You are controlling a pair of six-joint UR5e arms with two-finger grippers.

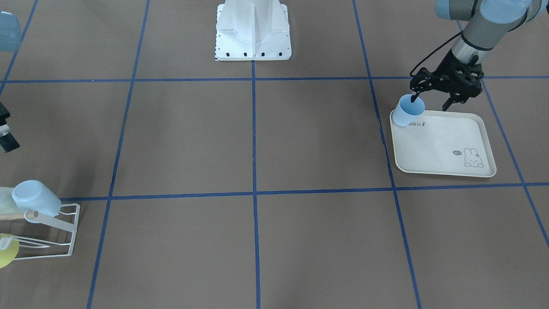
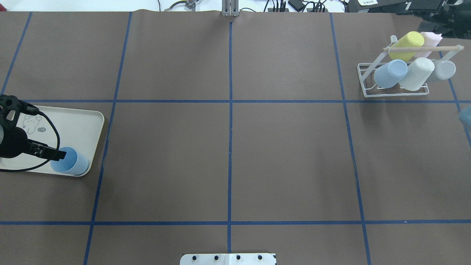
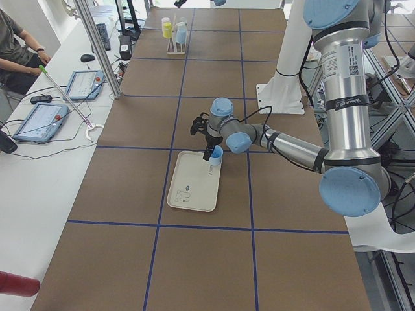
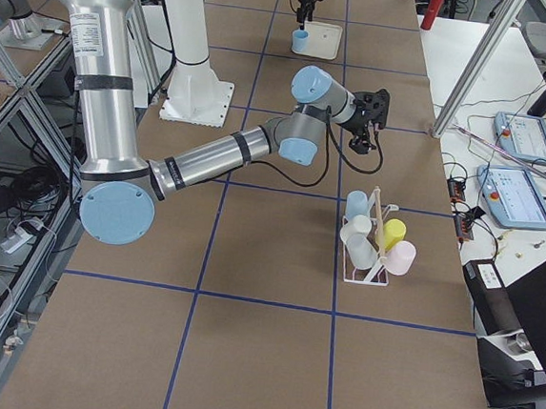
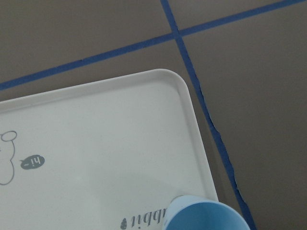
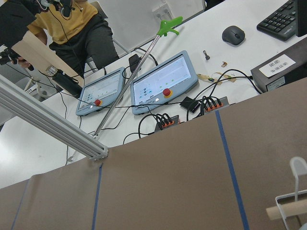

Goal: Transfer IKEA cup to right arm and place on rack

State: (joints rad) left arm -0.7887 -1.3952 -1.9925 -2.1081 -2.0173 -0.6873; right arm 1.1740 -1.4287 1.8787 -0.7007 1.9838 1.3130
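The blue IKEA cup stands mouth up in a corner of the cream rabbit-print tray. My left gripper hovers over it, open, with one fingertip dipped into the cup's mouth and the other outside the rim over the tray's edge. The left wrist view shows only the cup's rim at the bottom. The white wire rack with its wooden dowel stands at the far right and holds several upturned cups. My right gripper hangs near the rack, open.
The robot's white base stands at the table's middle edge. Blue tape lines divide the brown tabletop. A side bench carries tablets, cables and a green hooked pole, with a person seated there.
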